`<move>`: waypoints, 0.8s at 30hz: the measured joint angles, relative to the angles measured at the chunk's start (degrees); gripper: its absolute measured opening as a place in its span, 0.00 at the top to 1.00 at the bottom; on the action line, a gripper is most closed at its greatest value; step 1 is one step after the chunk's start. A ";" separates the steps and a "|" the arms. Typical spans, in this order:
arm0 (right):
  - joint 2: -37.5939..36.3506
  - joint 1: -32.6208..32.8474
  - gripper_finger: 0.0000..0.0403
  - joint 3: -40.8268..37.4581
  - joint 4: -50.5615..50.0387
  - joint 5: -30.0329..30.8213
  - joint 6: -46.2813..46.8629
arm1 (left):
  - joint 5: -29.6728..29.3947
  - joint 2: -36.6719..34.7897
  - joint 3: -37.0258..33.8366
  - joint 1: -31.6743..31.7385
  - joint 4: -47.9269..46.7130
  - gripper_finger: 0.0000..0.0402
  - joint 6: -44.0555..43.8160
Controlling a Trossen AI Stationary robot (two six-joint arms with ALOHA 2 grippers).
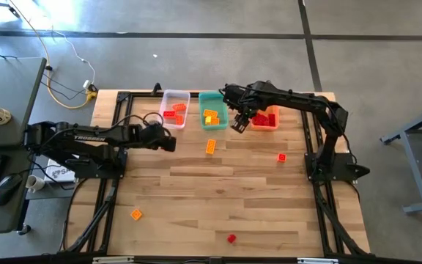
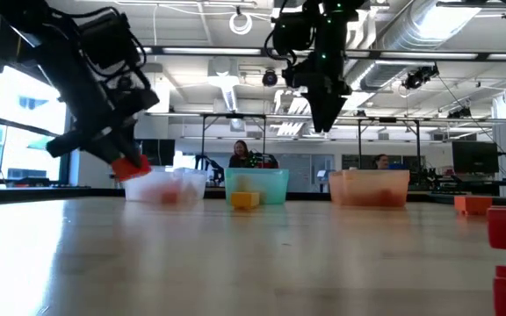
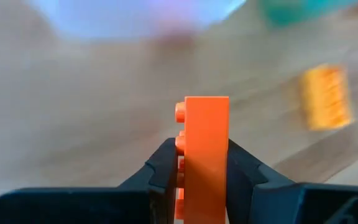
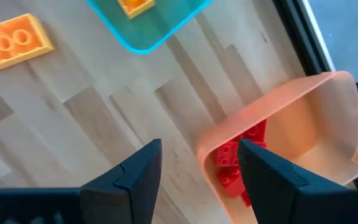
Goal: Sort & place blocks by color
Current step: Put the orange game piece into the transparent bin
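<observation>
**Block sorting: left claw loaded, right claw empty at the bins**

Left claw [image 1: 168, 142] is clamped on an orange-red block [image 3: 205, 155], held on edge between the fingers with its studded face turned sideways and its long axis running up out of the grip. In the high view this claw hangs over the bench [image 1: 196, 198] just short of the clear bin [image 1: 174, 108], which already holds red and orange-red blocks; the bin lies ahead of the claw, toward the far edge. The low view shows the block raised above the bench, close to that bin's rim. The coming move is judged to be a short forward carry over the clear bin and a release, and the left arm is plainly the nearer one for it.

Right claw [image 4: 197, 168] has its fingers apart and holds nothing. It hovers between the teal bin [image 1: 212, 110] and the orange bin [image 1: 264, 119], the latter containing red blocks [image 4: 238, 162].

Loose blocks remain on the bench: a yellow-orange one [image 1: 211, 146] just in front of the teal bin, a red one [image 1: 281, 156] near the right arm's base, another yellow-orange one [image 1: 135, 214] and another red one [image 1: 231, 238] toward the near edge. Sorting is judged well under way but unfinished.
</observation>
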 joint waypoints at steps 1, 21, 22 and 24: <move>0.00 0.37 0.51 0.00 0.01 -0.23 0.00 | -0.81 -0.51 0.00 0.33 1.62 0.84 0.51; -0.02 7.11 0.51 0.00 2.51 -1.80 13.42 | 3.45 -1.18 7.88 20.64 11.32 0.84 30.05; -0.02 7.53 0.51 0.00 2.93 -1.99 14.64 | 4.02 -0.63 8.44 21.76 9.89 0.84 31.60; -0.02 8.36 0.51 0.00 3.84 -2.81 16.90 | 4.73 0.35 8.70 23.78 7.80 0.84 34.77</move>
